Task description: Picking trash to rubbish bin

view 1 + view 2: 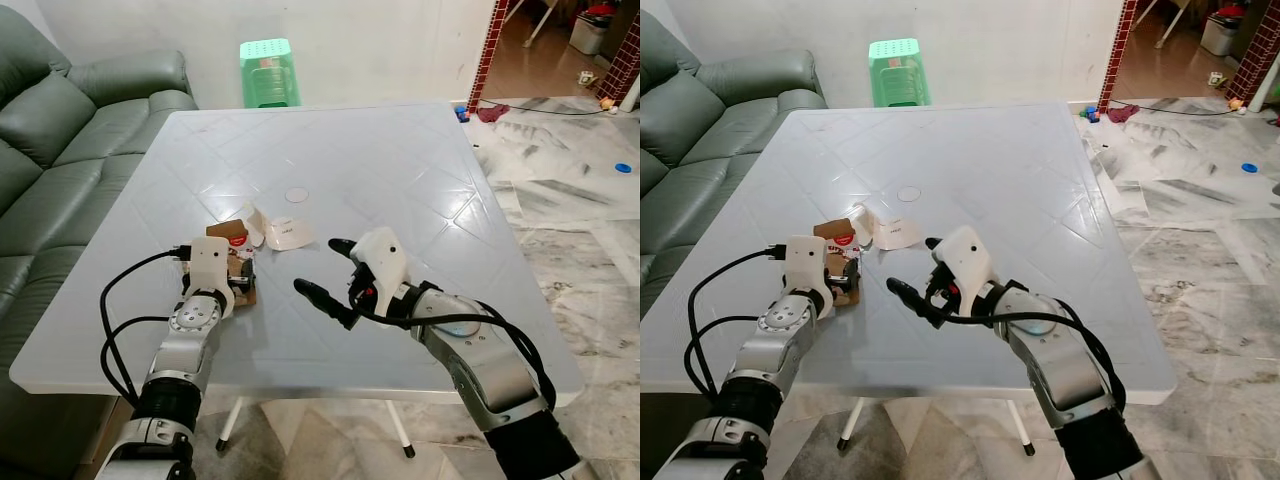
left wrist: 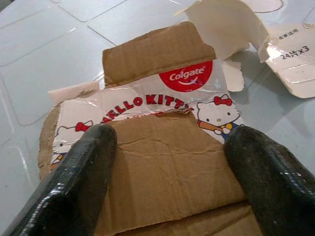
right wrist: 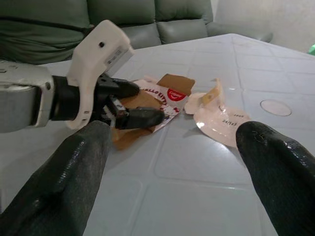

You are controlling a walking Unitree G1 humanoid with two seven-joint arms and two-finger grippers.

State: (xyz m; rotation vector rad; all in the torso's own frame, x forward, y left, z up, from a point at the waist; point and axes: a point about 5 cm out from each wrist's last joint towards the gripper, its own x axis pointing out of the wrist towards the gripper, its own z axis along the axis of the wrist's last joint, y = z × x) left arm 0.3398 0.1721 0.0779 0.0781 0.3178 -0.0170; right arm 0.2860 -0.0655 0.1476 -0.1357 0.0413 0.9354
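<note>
A flattened brown cardboard toothpaste box (image 1: 228, 229) with red and cartoon print lies on the white table (image 1: 420, 180), near its front left. My left gripper (image 1: 243, 278) is down on it and open, one black finger (image 2: 88, 157) on each side of the brown panel (image 2: 167, 167). Just right of the box lies a torn white paper wrapper (image 1: 286, 233), also seen past my right fingers (image 3: 224, 123). My right gripper (image 1: 330, 272) hovers open over the table right of the trash, pointing at it, with nothing between its fingers.
A grey sofa (image 1: 60, 130) runs along the table's left side. A green plastic stool (image 1: 268, 72) stands behind the far edge. Marble floor (image 1: 570, 200) opens to the right, with a small blue lid (image 1: 622, 168) and a brick pillar (image 1: 485, 50).
</note>
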